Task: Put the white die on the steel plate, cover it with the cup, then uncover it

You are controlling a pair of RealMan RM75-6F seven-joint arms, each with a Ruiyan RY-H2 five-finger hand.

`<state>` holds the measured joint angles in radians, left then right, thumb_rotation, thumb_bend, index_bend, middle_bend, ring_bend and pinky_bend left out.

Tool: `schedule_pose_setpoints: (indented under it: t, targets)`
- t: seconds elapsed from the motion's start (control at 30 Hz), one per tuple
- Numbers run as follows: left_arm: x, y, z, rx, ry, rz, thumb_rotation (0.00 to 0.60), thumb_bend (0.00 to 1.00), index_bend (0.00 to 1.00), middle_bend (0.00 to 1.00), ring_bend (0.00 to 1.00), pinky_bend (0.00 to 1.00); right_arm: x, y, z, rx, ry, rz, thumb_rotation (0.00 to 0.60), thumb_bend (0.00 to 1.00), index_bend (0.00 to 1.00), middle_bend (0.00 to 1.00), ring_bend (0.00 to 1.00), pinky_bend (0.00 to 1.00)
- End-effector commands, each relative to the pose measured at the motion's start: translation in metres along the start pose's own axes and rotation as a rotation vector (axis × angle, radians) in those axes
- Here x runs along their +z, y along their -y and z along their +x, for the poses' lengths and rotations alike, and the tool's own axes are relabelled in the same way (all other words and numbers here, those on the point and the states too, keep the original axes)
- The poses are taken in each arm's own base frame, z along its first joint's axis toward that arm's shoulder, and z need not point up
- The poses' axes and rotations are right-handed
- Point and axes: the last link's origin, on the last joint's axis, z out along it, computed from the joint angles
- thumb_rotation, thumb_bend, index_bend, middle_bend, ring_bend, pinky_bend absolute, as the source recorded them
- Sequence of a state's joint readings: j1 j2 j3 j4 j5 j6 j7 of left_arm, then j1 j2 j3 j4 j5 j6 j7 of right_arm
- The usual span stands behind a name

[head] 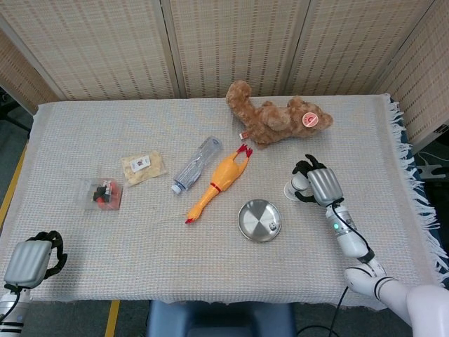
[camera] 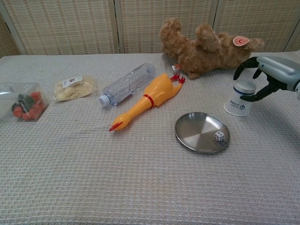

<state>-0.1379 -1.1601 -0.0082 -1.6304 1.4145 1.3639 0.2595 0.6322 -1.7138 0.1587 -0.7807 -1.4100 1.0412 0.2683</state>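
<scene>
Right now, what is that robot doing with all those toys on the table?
The robot's right hand is curled around a white cup that stands upside down on the table, beside the steel plate. A little white die already sits on that plate, uncovered. The left hand hovers above the table's near edge, holding nothing. The teddy bear, rubber chicken and plastic bottle just lie on the table, untouched.
</scene>
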Motion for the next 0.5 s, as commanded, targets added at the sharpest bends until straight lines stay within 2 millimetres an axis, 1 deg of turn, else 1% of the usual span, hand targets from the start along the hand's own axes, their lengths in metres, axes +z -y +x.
schedule_pose_setpoints:
  t: [0.03,0.17,0.37,0.5]
  targets:
    - [0.000,0.000,0.000,0.000,0.000,0.001,0.600,0.36,0.26,0.38,0.35,0.55,0.001,-0.001,-0.003,0.007,-0.003,0.001,0.600,0.14,0.38,0.27,0.12,0.33]
    - [0.000,0.000,0.000,0.002,0.000,0.000,0.600,0.36,0.26,0.38,0.35,0.55,0.000,-0.001,-0.004,0.020,-0.013,0.010,0.600,0.15,0.42,0.31,0.18,0.43]
    - [0.000,-0.001,0.000,0.003,0.001,-0.003,0.600,0.36,0.26,0.38,0.35,0.55,-0.002,0.001,-0.003,0.037,-0.041,0.034,0.600,0.17,0.46,0.37,0.28,0.54]
    - [0.000,-0.001,0.000,0.003,0.000,-0.002,0.600,0.36,0.26,0.39,0.35,0.55,-0.007,0.009,0.000,0.056,-0.076,0.073,0.600,0.18,0.49,0.41,0.34,0.56]
